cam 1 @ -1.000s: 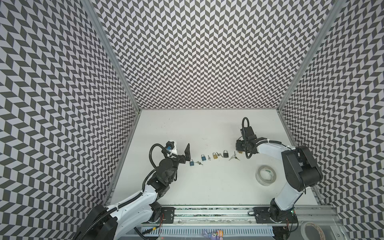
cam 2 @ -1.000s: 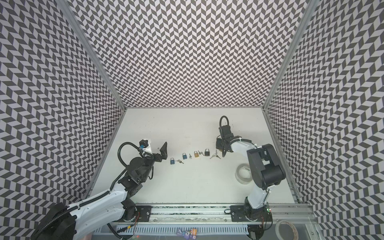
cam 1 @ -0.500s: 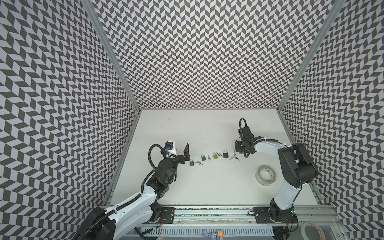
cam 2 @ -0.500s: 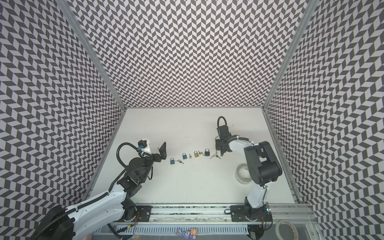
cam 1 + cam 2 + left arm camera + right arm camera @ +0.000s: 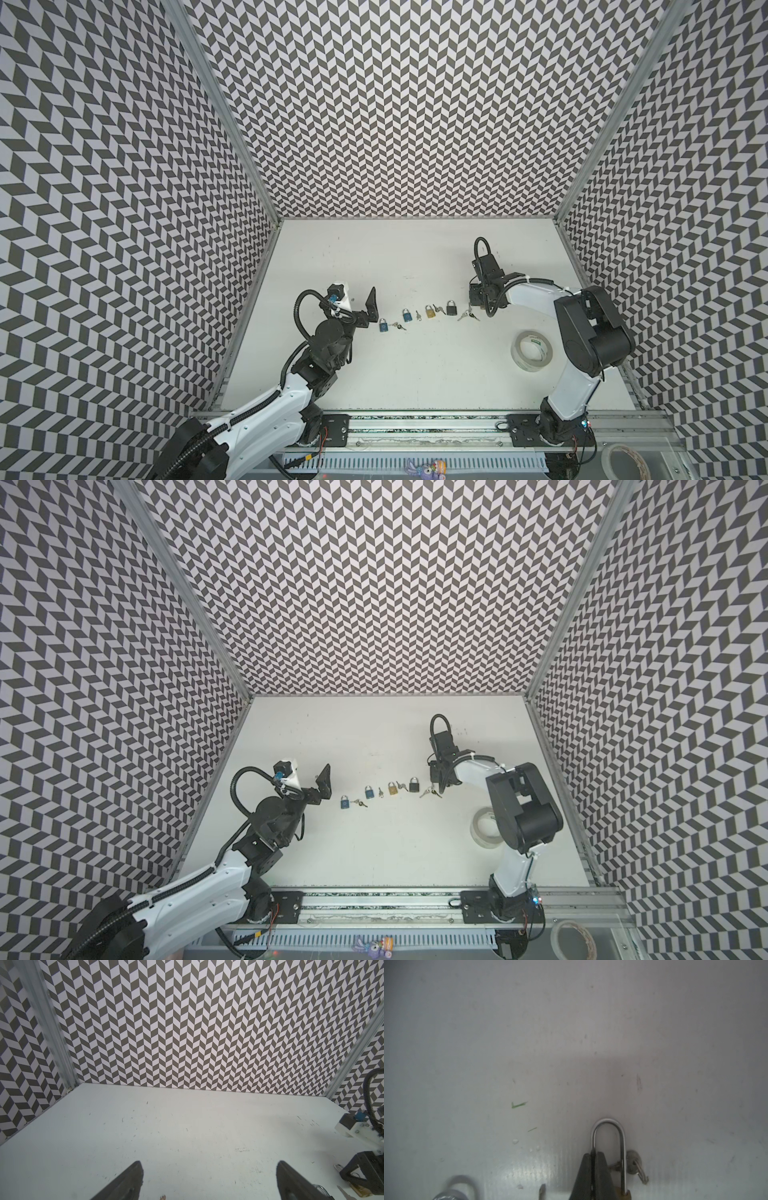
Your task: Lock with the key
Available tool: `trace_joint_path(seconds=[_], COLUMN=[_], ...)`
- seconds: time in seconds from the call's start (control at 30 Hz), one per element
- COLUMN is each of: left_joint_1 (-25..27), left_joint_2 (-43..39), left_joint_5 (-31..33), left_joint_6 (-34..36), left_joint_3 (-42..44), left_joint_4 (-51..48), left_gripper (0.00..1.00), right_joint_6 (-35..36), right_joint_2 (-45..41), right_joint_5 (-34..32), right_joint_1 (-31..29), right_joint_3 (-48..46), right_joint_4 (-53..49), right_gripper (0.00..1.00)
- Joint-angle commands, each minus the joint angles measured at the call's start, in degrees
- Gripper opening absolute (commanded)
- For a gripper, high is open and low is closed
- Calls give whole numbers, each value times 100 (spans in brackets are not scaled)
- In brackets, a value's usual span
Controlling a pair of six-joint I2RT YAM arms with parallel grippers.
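A gold padlock (image 5: pixel 451 308) lies at the right end of a row on the white table. Its keys on a ring (image 5: pixel 467 316) lie just to its right. My right gripper (image 5: pixel 473 306) stands over the padlock, pointing down. In the right wrist view my right gripper (image 5: pixel 593 1156) is shut, and one leg of the padlock's silver shackle (image 5: pixel 608 1126) runs in between the fingertips. The key ring (image 5: pixel 634 1162) lies on the shackle's other side. My left gripper (image 5: pixel 209 1180) is open and empty, held at the row's left end (image 5: pixel 361 307).
Four more padlocks lie left of the gold one at the right end, each with a key beside it: black, gold (image 5: pixel 429 311), blue (image 5: pixel 407 316), light blue (image 5: pixel 383 324). A tape roll (image 5: pixel 532 349) lies front right near the right arm's base. Chevron walls enclose three sides.
My right gripper has closed its fingers and shifted slightly left, toward the black padlock. The left arm has not moved.
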State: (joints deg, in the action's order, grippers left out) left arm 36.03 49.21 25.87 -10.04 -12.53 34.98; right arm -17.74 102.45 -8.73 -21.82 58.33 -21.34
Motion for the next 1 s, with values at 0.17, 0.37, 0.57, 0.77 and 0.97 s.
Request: trace_joint_path(seconds=[0.17, 0.37, 0.57, 0.77, 0.97], left_joint_1=[27, 19, 16, 18, 17], left_joint_2=[-105, -100, -109, -185, -326], left_joint_5=[90, 124, 139, 156, 195], left_joint_6=[-59, -50, -33, -46, -37], left_joint_3=[46, 47, 41, 92, 131], left_joint_4=[-87, -89, -96, -134, -256], left_gripper=[100, 100, 100, 100, 100], right_joint_6=[-230, -204, -169, -6, 117], right_joint_2=[108, 143, 194, 265, 390], right_joint_5=[43, -148, -471, -403, -345], right_joint_1=[-252, -243, -134, 301, 708], right_joint_3=[78, 101, 118, 140, 281], right_joint_4=[-236, -347, -450, -396, -388], right_gripper=[4, 5, 3, 3, 3])
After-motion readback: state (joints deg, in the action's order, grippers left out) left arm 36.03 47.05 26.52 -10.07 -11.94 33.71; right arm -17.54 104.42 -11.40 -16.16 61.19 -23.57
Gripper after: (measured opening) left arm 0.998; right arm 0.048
